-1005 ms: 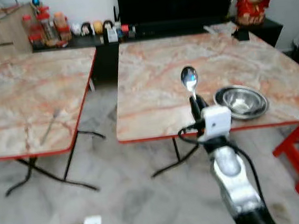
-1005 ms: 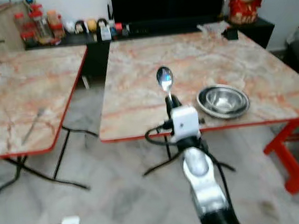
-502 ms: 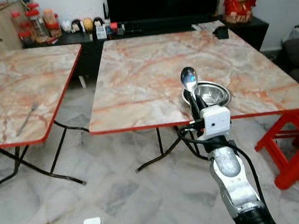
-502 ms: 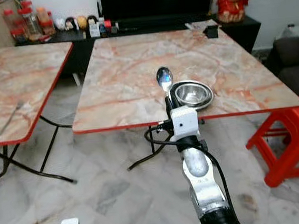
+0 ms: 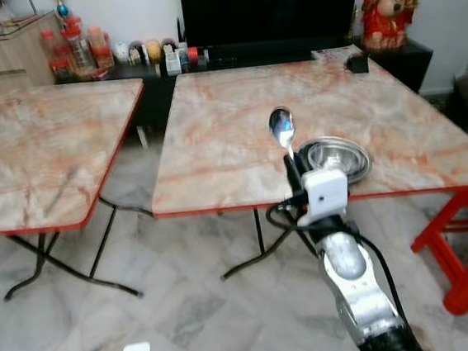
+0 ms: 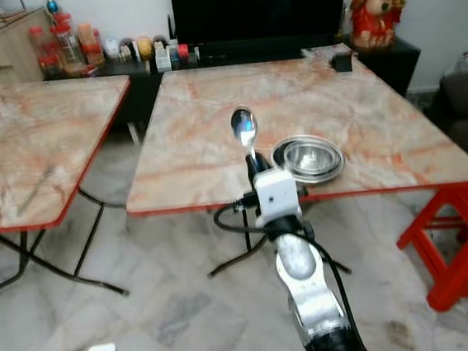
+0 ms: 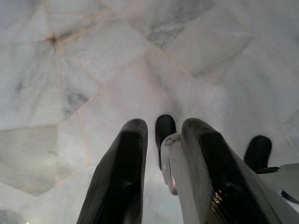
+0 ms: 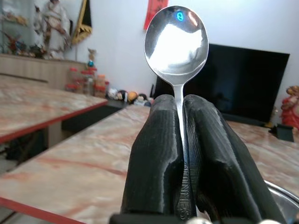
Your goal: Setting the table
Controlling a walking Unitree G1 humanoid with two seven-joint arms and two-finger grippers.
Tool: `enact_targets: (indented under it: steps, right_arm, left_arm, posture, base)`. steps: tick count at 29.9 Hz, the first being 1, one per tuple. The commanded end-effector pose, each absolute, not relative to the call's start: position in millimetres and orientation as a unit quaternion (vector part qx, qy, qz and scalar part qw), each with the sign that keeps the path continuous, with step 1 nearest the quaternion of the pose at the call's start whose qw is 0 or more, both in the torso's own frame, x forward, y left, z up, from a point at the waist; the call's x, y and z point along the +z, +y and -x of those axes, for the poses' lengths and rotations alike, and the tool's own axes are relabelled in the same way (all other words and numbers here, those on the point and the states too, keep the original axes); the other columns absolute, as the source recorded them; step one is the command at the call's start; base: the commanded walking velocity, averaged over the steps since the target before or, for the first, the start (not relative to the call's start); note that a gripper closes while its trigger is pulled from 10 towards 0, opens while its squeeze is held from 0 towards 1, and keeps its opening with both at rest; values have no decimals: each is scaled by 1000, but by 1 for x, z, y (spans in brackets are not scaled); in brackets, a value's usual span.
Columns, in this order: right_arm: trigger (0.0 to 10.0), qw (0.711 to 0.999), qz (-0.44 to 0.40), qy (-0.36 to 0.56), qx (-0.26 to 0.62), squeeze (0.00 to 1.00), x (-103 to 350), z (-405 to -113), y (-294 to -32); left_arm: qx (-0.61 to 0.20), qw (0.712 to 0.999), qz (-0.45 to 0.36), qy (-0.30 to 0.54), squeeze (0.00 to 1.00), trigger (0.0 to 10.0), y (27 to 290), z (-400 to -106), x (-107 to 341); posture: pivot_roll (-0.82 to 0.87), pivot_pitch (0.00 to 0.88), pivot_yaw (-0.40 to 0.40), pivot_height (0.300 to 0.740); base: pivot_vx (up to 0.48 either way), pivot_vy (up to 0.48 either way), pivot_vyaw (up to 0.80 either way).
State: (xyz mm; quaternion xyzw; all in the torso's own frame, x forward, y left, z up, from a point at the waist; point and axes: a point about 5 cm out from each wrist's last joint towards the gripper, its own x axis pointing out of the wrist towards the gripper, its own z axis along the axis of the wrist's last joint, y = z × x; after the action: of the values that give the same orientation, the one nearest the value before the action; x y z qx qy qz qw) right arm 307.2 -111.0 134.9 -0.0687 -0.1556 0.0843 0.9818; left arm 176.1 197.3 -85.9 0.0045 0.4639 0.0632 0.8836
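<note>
The robot is carrying cutlery toward the marble-patterned, red-edged folding table (image 5: pixel 230 134), where a shallow steel bowl (image 5: pixel 338 158) is sitting near the front edge. Next, it likely needs lowering beside that bowl. The right gripper (image 5: pixel 292 163) is clamping a shiny silver spoon (image 8: pixel 176 39) upright, bowl upward. The left gripper (image 7: pixel 161 172), fingers slightly parted, is hanging over the floor.
</note>
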Motion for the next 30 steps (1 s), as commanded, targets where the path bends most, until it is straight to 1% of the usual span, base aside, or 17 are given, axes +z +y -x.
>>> enact_targets:
  steps: [1,7,11,13,21,30]
  right_arm:
    - [10000,981,66,-163,83,0,140,-310,-110]
    - [10000,980,73,-165,87,0,140,-309,-108]
    - [10000,979,73,-166,89,0,140,-309,-107]
    - [10000,980,63,-167,88,0,141,-309,-108]
    - [10000,980,66,-166,89,0,141,-309,-108]
    - [10000,980,59,-169,92,0,142,-309,-107]
  left_arm:
    - [70,885,-7,461,0,10000,202,-178,-84]
    - [70,885,-6,461,0,10000,202,-178,-84]
    - [69,885,-6,461,0,10000,202,-179,-84]
    - [69,884,-6,461,0,10000,202,-179,-84]
    - [69,884,-6,462,0,10000,201,-178,-84]
    - [73,892,4,446,0,10000,201,-183,-82]
  posture:
    - [-42,0,-6,740]
    - [-40,0,-7,740]
    - [-40,0,-9,740]
    - [-40,0,-9,740]
    - [-43,0,-8,740]
    - [-43,0,-10,740]
  base:
    - [386,0,0]
    - [386,0,0]
    - [387,0,469]
    - [386,0,0]
    - [384,0,0]
    - [30,0,0]
